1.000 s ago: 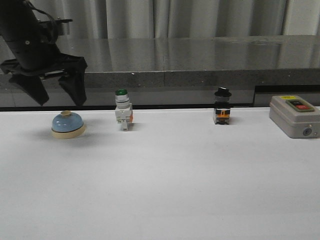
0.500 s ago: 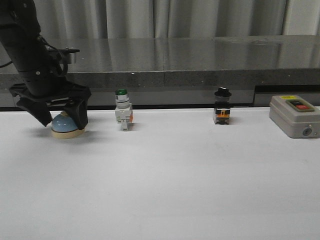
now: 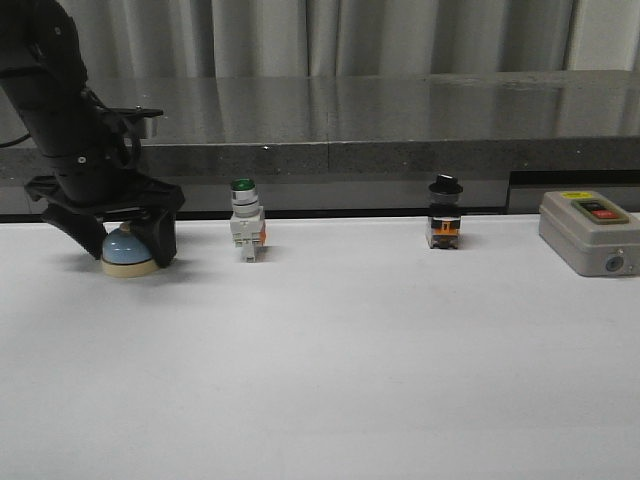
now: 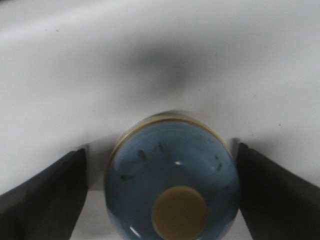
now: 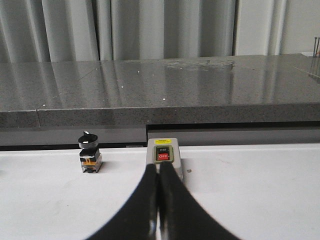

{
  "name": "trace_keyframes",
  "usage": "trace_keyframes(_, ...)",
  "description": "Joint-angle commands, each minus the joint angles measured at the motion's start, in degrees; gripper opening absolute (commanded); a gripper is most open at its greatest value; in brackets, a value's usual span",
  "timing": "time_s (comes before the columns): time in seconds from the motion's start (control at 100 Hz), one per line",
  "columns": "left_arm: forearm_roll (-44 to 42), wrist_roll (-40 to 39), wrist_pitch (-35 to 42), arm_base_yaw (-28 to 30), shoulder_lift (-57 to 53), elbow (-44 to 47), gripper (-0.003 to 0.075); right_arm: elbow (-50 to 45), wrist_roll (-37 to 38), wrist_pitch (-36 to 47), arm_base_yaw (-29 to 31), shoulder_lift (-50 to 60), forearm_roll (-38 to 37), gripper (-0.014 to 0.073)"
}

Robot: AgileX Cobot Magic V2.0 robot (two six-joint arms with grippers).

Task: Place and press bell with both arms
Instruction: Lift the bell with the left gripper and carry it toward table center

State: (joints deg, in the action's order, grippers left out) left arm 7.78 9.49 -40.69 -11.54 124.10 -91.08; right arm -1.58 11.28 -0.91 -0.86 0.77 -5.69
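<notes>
The light-blue bell [image 3: 128, 250] with its cream base and knob stands on the white table at the far left. My left gripper [image 3: 128, 253] is lowered over it and open, one black finger on each side of the dome. In the left wrist view the bell [image 4: 170, 175] fills the space between the fingers [image 4: 50, 192]; a narrow gap shows on one side, and the other finger sits very close to the dome. My right gripper [image 5: 159, 167] is shut with nothing between its fingers, held well above the table on the right. It does not show in the front view.
A green-capped white switch [image 3: 245, 225] stands just right of the bell. A black-capped switch [image 3: 445, 215] [image 5: 89, 150] is further right, and a grey on/off box [image 3: 590, 232] [image 5: 164, 150] lies right in front of the right gripper. A dark stone ledge [image 3: 400, 120] runs behind the table.
My left gripper has come down from above the bell until its open fingers straddle it. The bell stays about where it was.
</notes>
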Motion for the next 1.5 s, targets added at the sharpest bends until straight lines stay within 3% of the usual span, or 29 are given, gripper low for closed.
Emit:
trace_keyframes(0.0,0.6,0.2,1.9,-0.4,-3.1,-1.5,0.0527,0.1,-0.2,4.5,0.3,0.6,-0.6,-0.0068)
trace_keyframes(0.31,0.1,0.2,1.9,-0.4,-3.4,-1.5,0.0332,0.1,-0.2,4.5,0.3,0.6,-0.6,-0.0068)
trace_keyframes(0.72,1.7,0.2,-2.3,-1.5,-13.4,-1.4,0.0330,0.1,-0.2,4.5,0.3,0.6,-0.6,-0.0068)
trace_keyframes(0.96,2.0,1.4,-7.4,-8.1,-15.1,-1.4,0.0330,0.1,-0.2,4.5,0.3,0.6,-0.6,-0.0068)
trace_keyframes(1.24,2.3,1.7,-4.5,-18.0,-14.8,-0.2,0.0330,0.1,-0.2,4.5,0.3,0.6,-0.6,-0.0068)
trace_keyframes(1.49,2.3,1.7,-3.5,-23.2,-9.9,-0.1,0.0330,0.1,-0.2,4.5,0.3,0.6,-0.6,-0.0068)
